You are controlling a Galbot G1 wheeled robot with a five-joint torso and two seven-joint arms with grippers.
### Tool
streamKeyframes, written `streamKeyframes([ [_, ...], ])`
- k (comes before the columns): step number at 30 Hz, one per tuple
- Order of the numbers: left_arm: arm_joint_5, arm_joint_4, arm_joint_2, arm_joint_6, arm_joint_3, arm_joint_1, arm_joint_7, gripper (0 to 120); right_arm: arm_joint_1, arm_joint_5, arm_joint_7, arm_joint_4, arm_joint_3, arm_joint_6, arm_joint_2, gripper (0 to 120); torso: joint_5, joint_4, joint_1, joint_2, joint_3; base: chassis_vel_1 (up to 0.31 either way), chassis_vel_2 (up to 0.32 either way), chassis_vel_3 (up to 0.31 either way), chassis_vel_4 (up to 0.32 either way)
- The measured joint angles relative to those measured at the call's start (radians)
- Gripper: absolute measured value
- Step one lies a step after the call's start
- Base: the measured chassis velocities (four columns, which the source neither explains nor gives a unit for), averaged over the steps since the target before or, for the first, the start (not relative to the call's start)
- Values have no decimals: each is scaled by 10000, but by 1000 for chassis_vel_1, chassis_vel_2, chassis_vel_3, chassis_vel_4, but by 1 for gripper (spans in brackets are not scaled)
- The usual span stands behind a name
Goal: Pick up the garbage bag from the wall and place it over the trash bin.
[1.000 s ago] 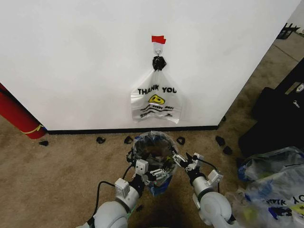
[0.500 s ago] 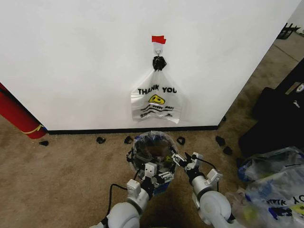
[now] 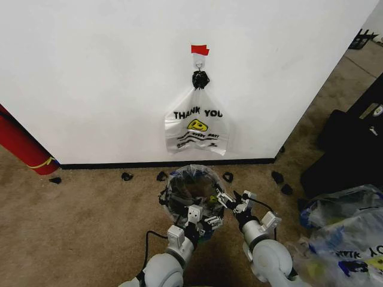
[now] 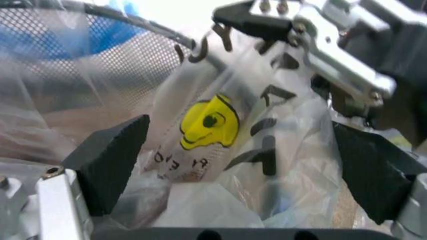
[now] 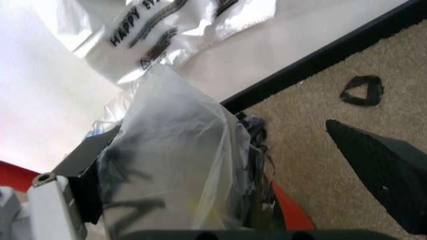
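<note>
You are facing a plain white wall (image 3: 90,78) with a black baseboard, standing on tan carpet (image 3: 78,227). In the head view, a whitish plastic bag printed "THANK YOU" with a yellow smiley (image 3: 197,128) is hanging from a small hook (image 3: 198,61) under a red tape strip (image 3: 199,49). A red cylinder (image 3: 21,146) is leaning at the far left, and a heap of clear plastic bags (image 3: 341,233) is lying on the right. Below the hanging bag, the small round black wire-mesh trash bin (image 3: 177,206) is standing near the baseboard. The thin, crinkly translucent garbage bag (image 3: 191,179) is sitting over its rim and sagging inside. Your left gripper (image 3: 202,216) is reaching over the near edge of the bin, and your right gripper (image 3: 228,200) is working at the rim just beside it.

In the left wrist view, the left gripper's black fingers (image 4: 110,165) are spreading wide with nothing pinched. Crumpled plastic with a yellow smiley print (image 4: 210,122) is lying between them. Whether it belongs to the same bag you cannot tell. The mesh wall is showing behind it, blue patches glowing through.

In the right wrist view, the right gripper's fingers (image 5: 387,170) are likewise gaping apart. A bulge of the clear plastic is pressing against one of them, above the bin's red base (image 5: 290,210).
</note>
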Motion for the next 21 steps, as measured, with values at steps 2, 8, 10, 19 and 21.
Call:
streamKeyframes([
  [2, 21, 31, -20, -1, 28, 0, -4, 97, 0, 17, 14, 27, 0, -12, 4, 100, -1, 0, 0, 0, 0, 0, 0, 0, 0],
  [8, 59, 369, -140, 3, 228, -105, -18, 96, -36, 234, 120, 285, 53, -120, -42, 100, 0, 0, 0, 0, 0, 0, 0, 0, 0],
  [10, 37, 421, -165, 6, 231, -135, -27, 96, -51, 319, 147, 356, 74, -164, -53, 100, -2, 0, 0, 0, 0, 0, 0, 0, 0],
  [19, 39, 711, -255, -27, 262, -128, -24, 96, -129, 996, 422, 567, 173, -418, -31, 100, 0, 0, -1, 1, -3, 0, 0, 0, 0],
  [21, 68, 792, -270, -37, 273, -95, -12, 96, -138, 1272, 522, 641, 213, -495, -20, 100, 0, 0, -1, 1, -3, 0, 0, 0, 0],
])
